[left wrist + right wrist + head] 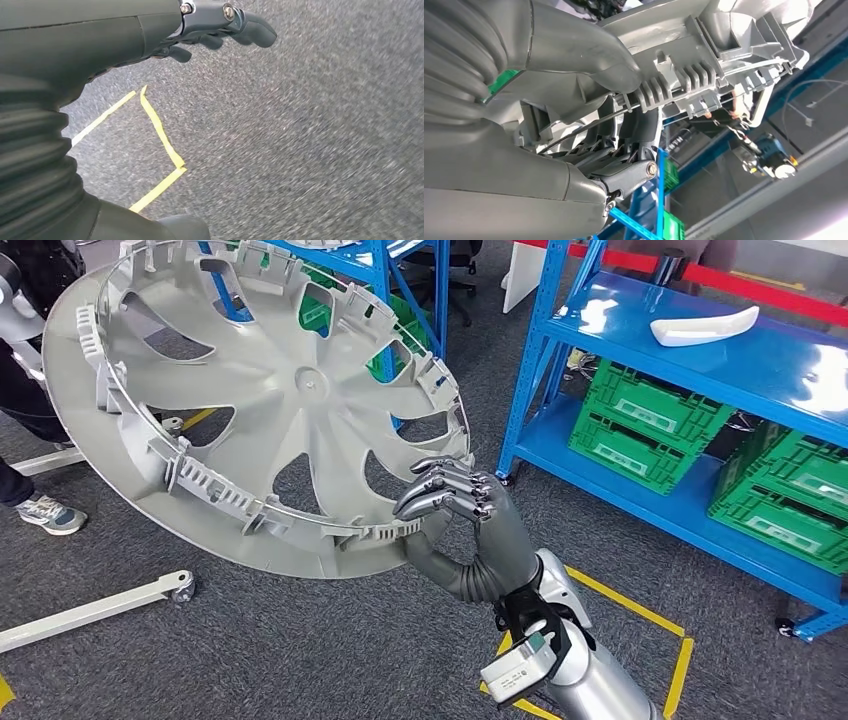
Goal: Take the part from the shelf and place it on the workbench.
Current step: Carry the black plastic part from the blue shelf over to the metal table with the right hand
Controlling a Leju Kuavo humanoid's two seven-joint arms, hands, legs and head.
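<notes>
In the head view a large grey wheel cover [290, 390] hangs tilted in the air over the carpet, its ribbed inner side facing me. My right hand [455, 502] grips its lower right rim, fingers curled over the edge and thumb beneath. The right wrist view shows the clipped rim [684, 85] up close, pinched in that hand [589, 60]. My left hand [220, 25] hangs above the grey floor with its fingers loosely bent and nothing in it.
A blue shelf [700, 370] stands at the right, with a white part [705, 327] on top and green crates [655, 425] below. Another blue rack [385, 280] is behind the cover. A person's shoe [50, 512] and a white castered leg [100, 605] are at the left. Yellow tape [640, 615] marks the floor.
</notes>
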